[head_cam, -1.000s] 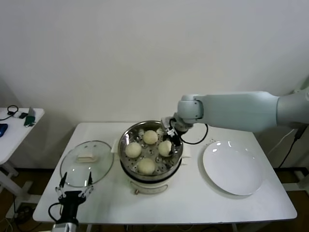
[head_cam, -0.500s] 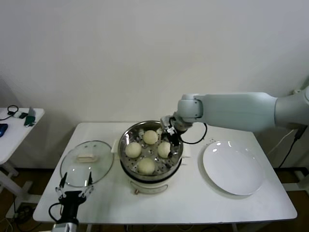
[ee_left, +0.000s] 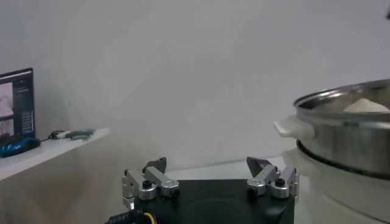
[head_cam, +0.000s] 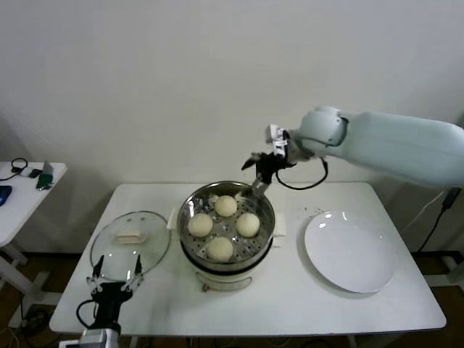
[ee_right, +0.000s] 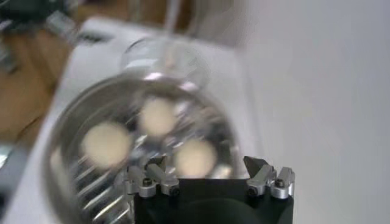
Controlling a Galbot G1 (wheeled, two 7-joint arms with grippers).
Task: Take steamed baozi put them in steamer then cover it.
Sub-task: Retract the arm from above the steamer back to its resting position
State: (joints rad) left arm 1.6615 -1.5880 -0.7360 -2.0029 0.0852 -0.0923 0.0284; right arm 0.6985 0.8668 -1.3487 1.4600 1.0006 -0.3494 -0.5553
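Holding all four steamed baozi [head_cam: 225,206], the steamer [head_cam: 227,225] is left by the empty, wide-open right gripper [head_cam: 262,168]; covering is judged next.

This looks like a lab or test room set up as a mock kitchen. A plain white table [head_cam: 290,304] stands against a bare white wall [head_cam: 181,80], with exposed cables [head_cam: 435,225] hanging past its right edge. Beyond the table's left edge a second white desk [head_cam: 18,199] carries loose gadgets and cords.
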